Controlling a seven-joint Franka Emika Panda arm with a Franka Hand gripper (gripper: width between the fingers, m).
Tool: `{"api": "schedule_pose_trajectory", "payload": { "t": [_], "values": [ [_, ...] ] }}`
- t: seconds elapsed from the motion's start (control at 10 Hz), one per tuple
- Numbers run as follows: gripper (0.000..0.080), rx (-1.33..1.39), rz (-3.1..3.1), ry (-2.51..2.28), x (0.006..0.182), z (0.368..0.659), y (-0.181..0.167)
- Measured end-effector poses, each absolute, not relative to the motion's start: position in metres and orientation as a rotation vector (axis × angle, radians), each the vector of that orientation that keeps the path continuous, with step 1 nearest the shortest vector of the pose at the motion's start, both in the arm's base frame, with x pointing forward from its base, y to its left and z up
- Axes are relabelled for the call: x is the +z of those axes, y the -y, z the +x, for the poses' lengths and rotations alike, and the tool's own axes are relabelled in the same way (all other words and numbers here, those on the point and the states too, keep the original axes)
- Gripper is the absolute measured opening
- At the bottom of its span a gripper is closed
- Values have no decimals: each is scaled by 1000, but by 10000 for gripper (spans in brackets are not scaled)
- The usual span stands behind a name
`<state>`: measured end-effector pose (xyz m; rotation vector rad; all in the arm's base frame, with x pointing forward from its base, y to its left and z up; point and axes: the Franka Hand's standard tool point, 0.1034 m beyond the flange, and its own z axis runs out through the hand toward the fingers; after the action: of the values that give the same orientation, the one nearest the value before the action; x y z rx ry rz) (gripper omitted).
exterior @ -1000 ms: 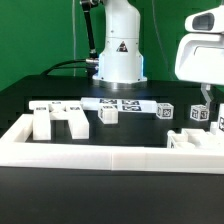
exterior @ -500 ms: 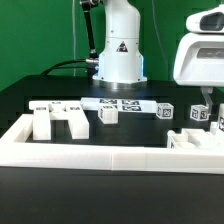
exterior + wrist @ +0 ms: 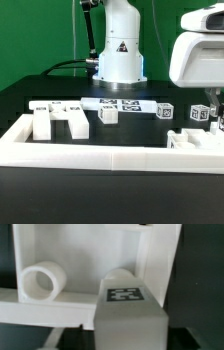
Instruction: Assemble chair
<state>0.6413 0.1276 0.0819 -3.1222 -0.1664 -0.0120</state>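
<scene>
Exterior view: the gripper [image 3: 209, 100] hangs low at about 3 o'clock of the frame, just above a tagged cube [image 3: 198, 114] and near a low white part [image 3: 195, 141] that lies inside the border rail [image 3: 100, 150]. The chair is not yet joined. A chunky stepped block [image 3: 58, 120] sits at 9 o'clock, and two small tagged blocks [image 3: 108, 113] [image 3: 165, 112] stand apart on the counter [image 3: 130, 128] in front of the marker board [image 3: 120, 103]. The fingers are too small here to read their gap or any contact. Wrist view: a tagged white bar [image 3: 128, 311] fills the foreground, standing upright on a white slab [image 3: 90, 252] that carries a ring-shaped boss [image 3: 40, 280]. No finger shows clearly, so I cannot tell how far open the fingers are or whether they hold anything. Judgement: the step in hand is the screwing of the upright leg into the slab at the 3 o'clock cluster. The next move calls for a centred, square closure on that leg, then a turn to screw it further in.
</scene>
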Motion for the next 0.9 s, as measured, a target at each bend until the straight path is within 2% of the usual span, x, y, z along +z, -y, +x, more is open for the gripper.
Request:
{"api": "schedule_pose_trajectory", "payload": {
  "t": [0.1,0.6,0.9],
  "values": [
    [288,-12,-3123,139,82,641,-128],
    [288,-5,-3105,-327,81,641,-128],
    [289,-24,-3018,-768,80,642,-127]
  ]
}}
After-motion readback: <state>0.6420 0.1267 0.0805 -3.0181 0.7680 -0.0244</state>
